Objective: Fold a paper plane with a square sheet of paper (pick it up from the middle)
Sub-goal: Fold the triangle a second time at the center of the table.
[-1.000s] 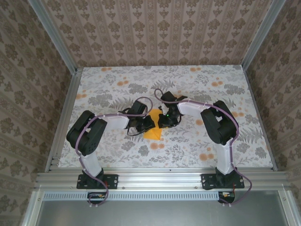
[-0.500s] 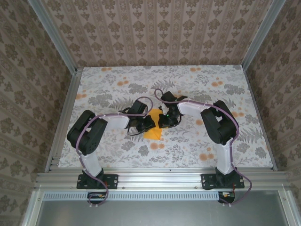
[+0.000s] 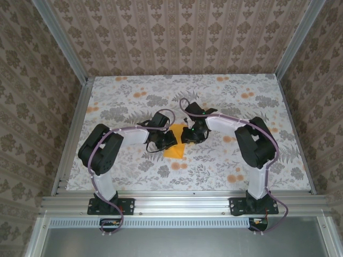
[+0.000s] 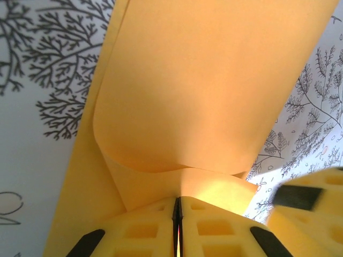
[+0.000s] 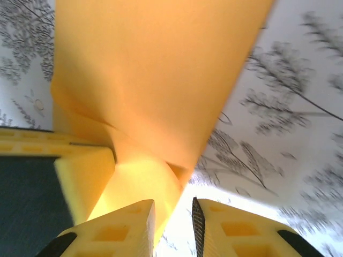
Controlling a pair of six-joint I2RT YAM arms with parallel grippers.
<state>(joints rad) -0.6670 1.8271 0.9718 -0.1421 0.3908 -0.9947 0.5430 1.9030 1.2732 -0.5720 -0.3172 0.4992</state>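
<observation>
Wallpapered walls close in the back and both sides, with a metal frame rail across the lower part of the top view. The desk has a grey floral cover with small orange flower prints. The left arm reaches in from the lower left and the right arm from the lower right; the two wrists meet at frame centre.

The orange sheet of paper lies on the desk at centre between the wrists. Its lower corner pokes out below them and a bit shows above.

Left wrist view: the paper fills the middle and top. One layer lies flat and another curls up in a loose fold toward the camera. The left gripper is at bottom centre, its yellow fingers pressed together and pinching the paper's fold at the seam. Another yellow finger block sits blurred at the lower right.

Right wrist view: the paper takes the upper left and centre, creased and lifted. The right gripper is at bottom centre, fingers slightly apart with a clear gap. The paper's lower edge is just above that gap and not clamped.
</observation>
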